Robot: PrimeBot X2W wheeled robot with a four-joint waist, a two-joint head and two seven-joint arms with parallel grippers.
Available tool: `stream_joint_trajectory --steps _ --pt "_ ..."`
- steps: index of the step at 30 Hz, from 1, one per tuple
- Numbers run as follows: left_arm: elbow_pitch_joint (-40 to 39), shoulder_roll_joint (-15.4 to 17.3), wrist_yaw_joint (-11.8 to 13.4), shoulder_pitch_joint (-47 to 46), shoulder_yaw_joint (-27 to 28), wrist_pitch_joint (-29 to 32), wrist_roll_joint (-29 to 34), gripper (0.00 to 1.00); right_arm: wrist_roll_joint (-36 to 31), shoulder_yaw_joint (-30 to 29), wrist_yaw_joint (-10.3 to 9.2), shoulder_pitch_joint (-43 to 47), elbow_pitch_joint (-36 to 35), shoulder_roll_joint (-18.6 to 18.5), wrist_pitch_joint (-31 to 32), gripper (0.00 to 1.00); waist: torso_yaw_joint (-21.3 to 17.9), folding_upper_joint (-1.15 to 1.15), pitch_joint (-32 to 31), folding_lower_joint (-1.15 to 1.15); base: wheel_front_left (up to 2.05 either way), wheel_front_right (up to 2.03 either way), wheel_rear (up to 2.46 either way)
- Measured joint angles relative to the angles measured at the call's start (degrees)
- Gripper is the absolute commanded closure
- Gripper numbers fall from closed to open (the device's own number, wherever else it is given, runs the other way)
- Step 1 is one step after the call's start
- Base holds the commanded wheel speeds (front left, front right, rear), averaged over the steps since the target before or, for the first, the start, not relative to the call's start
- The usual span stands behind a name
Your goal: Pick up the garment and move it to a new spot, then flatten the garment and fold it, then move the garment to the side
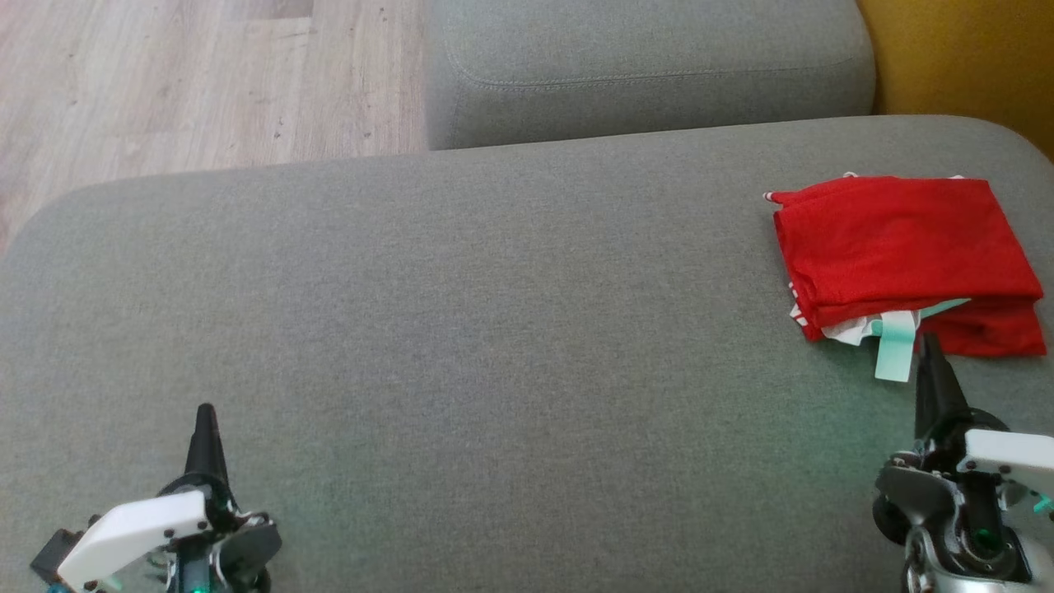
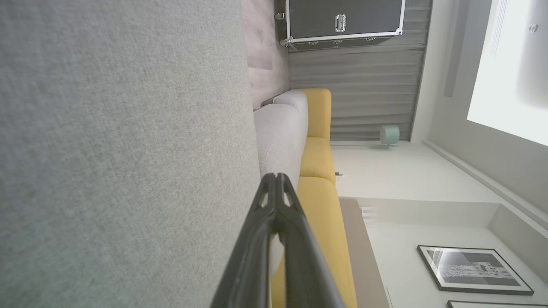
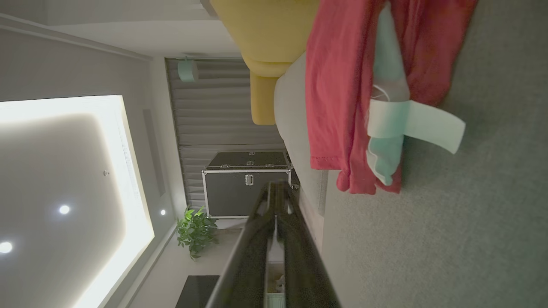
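Head view shows me the red garment [image 1: 906, 247] folded at the right edge of the grey cushion [image 1: 494, 313], with left gripper [image 1: 204, 416] and right gripper [image 1: 929, 346] both pinched together and empty, so I judge every step done

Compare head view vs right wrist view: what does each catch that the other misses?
Head view's extra: left tool, shut, over the near left of the grey cushion. Right wrist view's extras: black flight case, potted plant, lit ceiling panel. Shared: folded red garment with its mint tag, right tool shut close by its near edge, grey cushion, yellow sofa.
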Motion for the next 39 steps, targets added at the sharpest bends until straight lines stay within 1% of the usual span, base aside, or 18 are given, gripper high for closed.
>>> stream_joint_trajectory --steps 4,39 --pt "-0.14 0.0 0.0 -0.01 0.22 0.24 -1.53 1.0 2.04 -0.21 0.0 0.01 -0.45 0.0 0.34 1.0 -0.02 0.0 0.04 0.0 0.0 0.0 0.0" --pt "-0.14 0.0 0.0 -0.01 0.41 0.24 -1.53 1.0 2.03 -0.22 0.0 0.01 -0.56 0.0 0.34 1.0 -0.02 0.0 0.04 0.0 0.0 0.0 0.0"
